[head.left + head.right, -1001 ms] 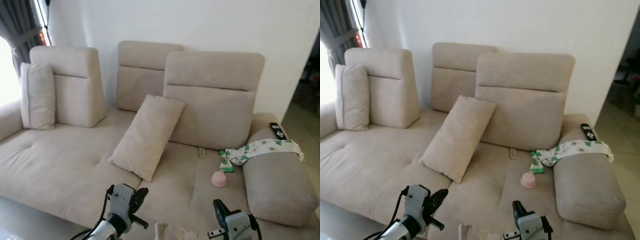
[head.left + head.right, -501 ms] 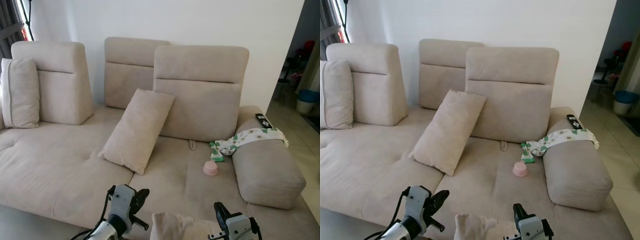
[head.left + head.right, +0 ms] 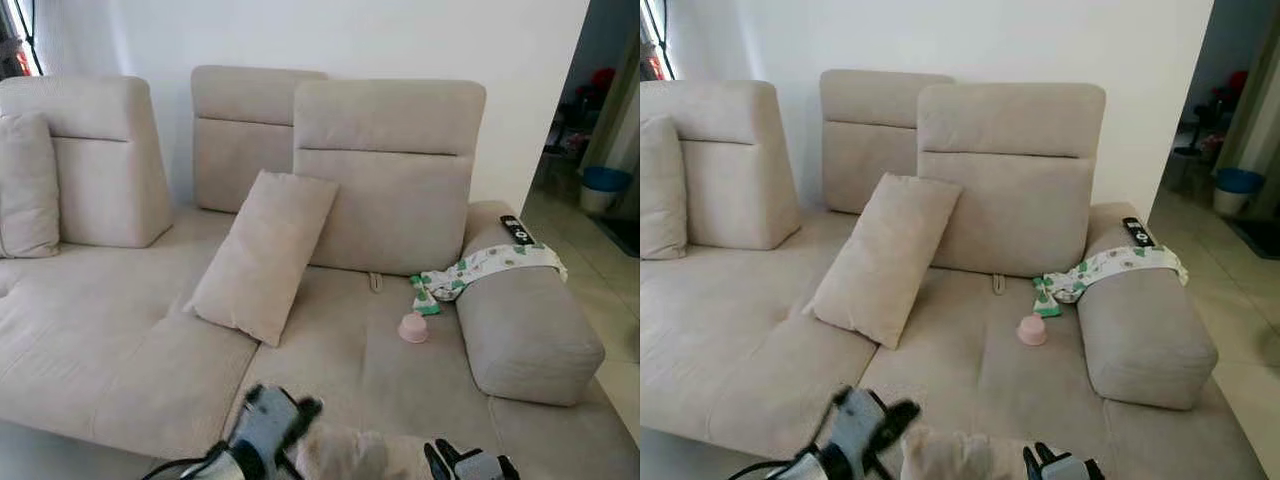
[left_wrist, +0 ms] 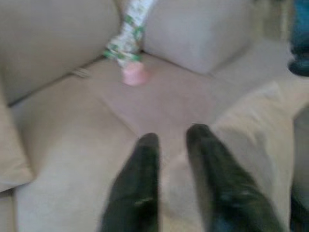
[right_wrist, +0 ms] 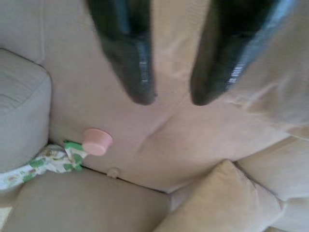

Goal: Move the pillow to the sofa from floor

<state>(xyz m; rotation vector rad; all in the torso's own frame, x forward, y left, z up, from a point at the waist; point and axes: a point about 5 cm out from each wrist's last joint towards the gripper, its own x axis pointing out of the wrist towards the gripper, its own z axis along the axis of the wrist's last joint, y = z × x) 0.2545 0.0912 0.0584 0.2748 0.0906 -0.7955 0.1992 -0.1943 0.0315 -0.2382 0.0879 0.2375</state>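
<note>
While over the sofa (image 3: pixel 120 330), pillow (image 3: pixel 345 455) between both grippers, their jaws open.

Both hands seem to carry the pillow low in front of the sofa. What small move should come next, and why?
Probably lift the pillow a little higher and forward. It sits between the left hand and the right hand, just at the front edge of the sofa. The seat ahead is bare up to the pink cup, so there is room to set it down.

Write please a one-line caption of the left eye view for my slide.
Both grippers carry a beige pillow toward the beige sofa, where a leaning cushion, pink cup and patterned cloth sit.
</note>
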